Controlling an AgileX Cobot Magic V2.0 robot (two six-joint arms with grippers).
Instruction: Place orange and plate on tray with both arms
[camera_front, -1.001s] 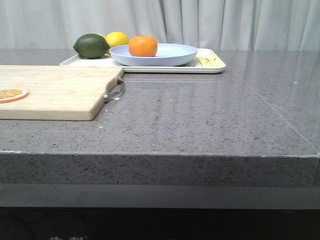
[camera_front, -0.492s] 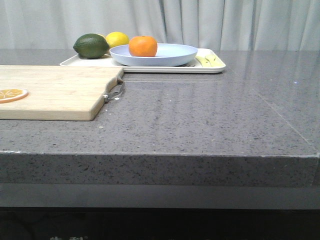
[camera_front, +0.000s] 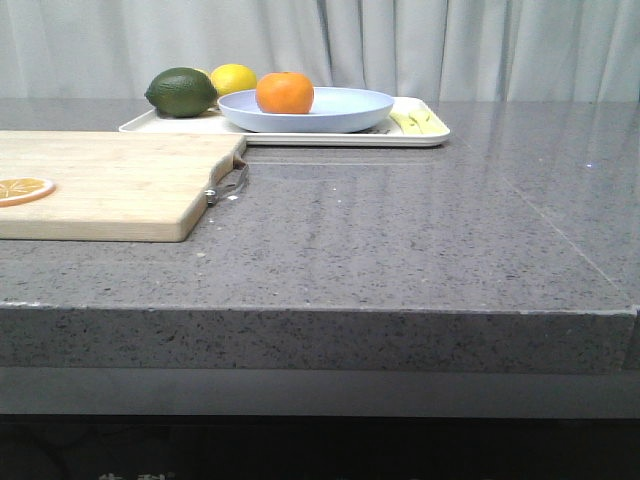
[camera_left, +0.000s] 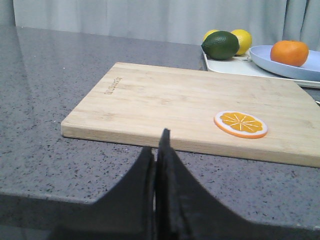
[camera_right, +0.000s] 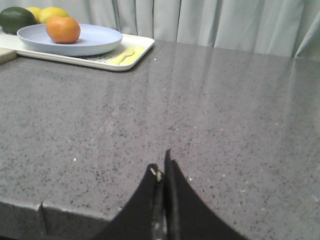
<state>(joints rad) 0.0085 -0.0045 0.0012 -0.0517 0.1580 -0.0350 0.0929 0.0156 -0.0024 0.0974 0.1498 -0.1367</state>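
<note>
The orange (camera_front: 285, 92) sits in the pale lavender-blue plate (camera_front: 340, 112), which rests on the cream-white tray (camera_front: 420, 135) at the far side of the counter. The orange (camera_left: 289, 52), plate (camera_left: 280, 65) and tray (camera_left: 230, 67) also show in the left wrist view, and the orange (camera_right: 63, 29), plate (camera_right: 95, 42) and tray (camera_right: 135, 50) in the right wrist view. My left gripper (camera_left: 156, 145) is shut and empty, low at the counter's near edge before the cutting board. My right gripper (camera_right: 162, 165) is shut and empty, low over the near right counter. Neither gripper shows in the front view.
A wooden cutting board (camera_front: 110, 185) with a metal handle (camera_front: 228, 185) lies at the left, bearing a flat orange slice (camera_front: 22, 188). A dark green fruit (camera_front: 181, 92) and a yellow lemon (camera_front: 233, 78) sit on the tray's left end. A curtain hangs behind.
The front view has shifted very slightly; the objects have not moved relative to one another.
</note>
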